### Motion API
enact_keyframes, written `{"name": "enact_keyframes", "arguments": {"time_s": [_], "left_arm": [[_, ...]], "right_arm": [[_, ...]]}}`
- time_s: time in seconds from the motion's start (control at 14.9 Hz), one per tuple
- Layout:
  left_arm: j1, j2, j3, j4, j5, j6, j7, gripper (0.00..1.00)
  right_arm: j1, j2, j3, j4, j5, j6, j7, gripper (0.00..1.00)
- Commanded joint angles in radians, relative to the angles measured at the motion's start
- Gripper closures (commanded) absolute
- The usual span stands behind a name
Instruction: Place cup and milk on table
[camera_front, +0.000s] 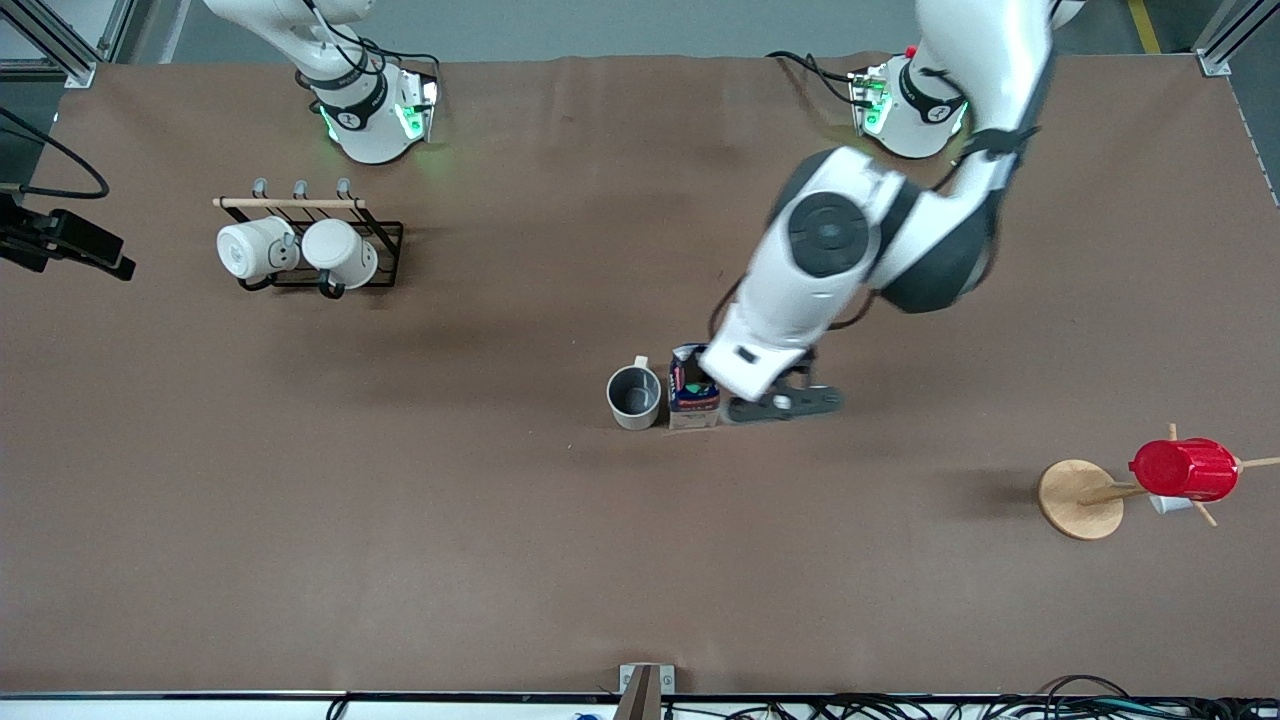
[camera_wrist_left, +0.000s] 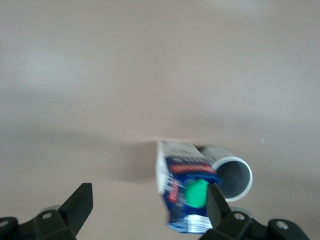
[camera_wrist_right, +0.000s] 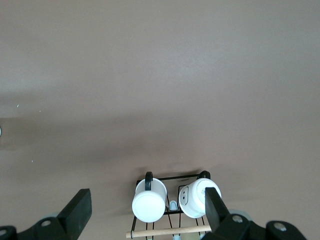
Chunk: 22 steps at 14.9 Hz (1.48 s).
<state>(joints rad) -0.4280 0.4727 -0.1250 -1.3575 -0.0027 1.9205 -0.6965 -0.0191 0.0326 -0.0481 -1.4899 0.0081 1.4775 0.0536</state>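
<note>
The cup (camera_front: 634, 397) stands upright on the brown table (camera_front: 400, 520) near its middle, its dark grey inside showing. The milk (camera_front: 693, 388) stands right beside it, toward the left arm's end. My left gripper (camera_front: 782, 403) is high above the milk, open and holding nothing. In the left wrist view the milk (camera_wrist_left: 187, 192) with its green cap shows against one finger (camera_wrist_left: 215, 206), the cup (camera_wrist_left: 231, 175) just past it, and the left gripper (camera_wrist_left: 147, 207) stands wide open. My right gripper (camera_wrist_right: 145, 207) hangs open and empty high over the mug rack.
A black wire rack (camera_front: 305, 250) with two white mugs sits near the right arm's base, also in the right wrist view as rack (camera_wrist_right: 172, 202). A wooden stand (camera_front: 1080, 498) holding a red ribbed cup (camera_front: 1185, 468) stands toward the left arm's end.
</note>
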Motion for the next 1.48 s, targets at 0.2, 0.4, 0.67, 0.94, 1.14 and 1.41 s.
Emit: {"name": "enact_keyframes", "arguments": {"time_s": [0.2, 0.4, 0.67, 0.94, 1.14, 1.41], "left_arm": [[0.217, -0.15, -0.002, -0.023, 0.02, -0.129, 0.247, 0.0], [0.319, -0.21, -0.005, -0.026, 0.02, -0.24, 0.394, 0.0], [0.408, -0.292, -0.005, -0.035, 0.02, -0.331, 0.523, 0.0], [0.446, -0.397, -0.008, -0.118, 0.018, -0.354, 0.614, 0.0], [0.443, -0.5, -0.019, -0.236, 0.015, -0.345, 0.614, 0.0], [0.44, -0.6, -0.019, -0.337, 0.007, -0.344, 0.626, 0.0]], "right_arm": [[-0.002, -0.019, -0.001, -0.018, 0.02, 0.0, -0.008, 0.0], [-0.002, -0.017, -0.001, -0.018, 0.018, -0.005, -0.008, 0.0], [-0.002, -0.019, -0.001, -0.018, 0.018, -0.008, -0.009, 0.0], [-0.002, -0.019, -0.001, -0.018, 0.02, -0.009, -0.009, 0.0], [-0.002, -0.019, -0.001, -0.018, 0.02, -0.011, -0.009, 0.0], [-0.002, -0.019, -0.001, -0.018, 0.018, -0.013, -0.009, 0.0]]}}
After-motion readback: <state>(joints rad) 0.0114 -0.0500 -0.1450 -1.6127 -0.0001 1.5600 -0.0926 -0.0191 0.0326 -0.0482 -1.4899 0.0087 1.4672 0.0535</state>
